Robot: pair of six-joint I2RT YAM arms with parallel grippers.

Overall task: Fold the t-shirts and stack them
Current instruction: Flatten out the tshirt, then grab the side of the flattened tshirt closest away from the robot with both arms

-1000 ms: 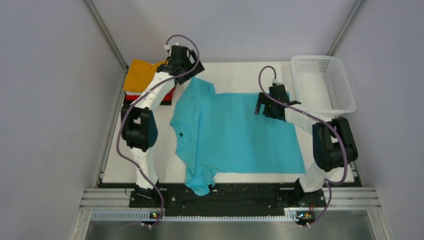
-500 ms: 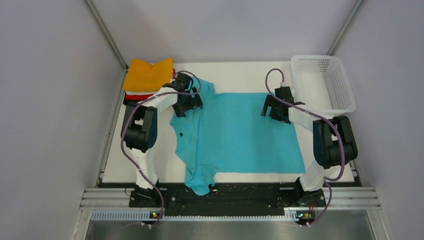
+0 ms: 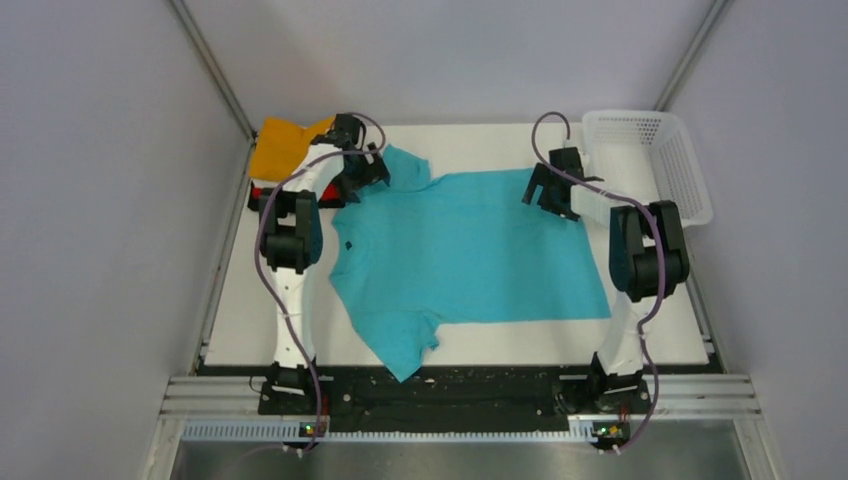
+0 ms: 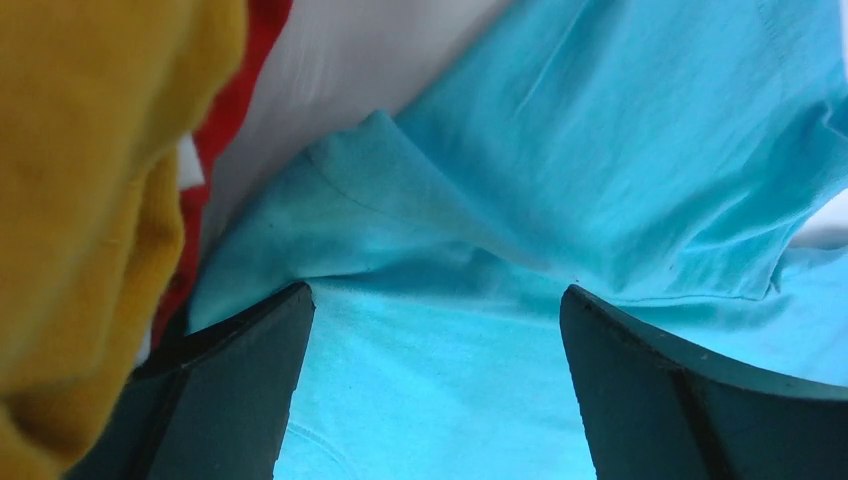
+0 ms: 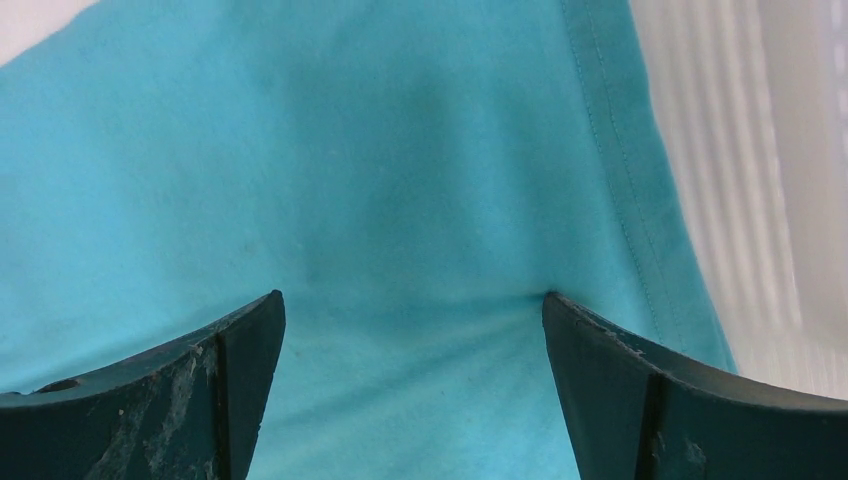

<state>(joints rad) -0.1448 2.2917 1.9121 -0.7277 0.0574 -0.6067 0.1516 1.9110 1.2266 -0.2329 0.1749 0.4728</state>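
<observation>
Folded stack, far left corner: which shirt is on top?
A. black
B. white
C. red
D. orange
D: the orange shirt lies uppermost there, and a red shirt shows only as an edge beneath it.

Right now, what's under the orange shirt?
Beneath the orange shirt, a red shirt edge shows, with a white sliver beside it. Lower in the stack, a black shirt's edge shows.
</observation>
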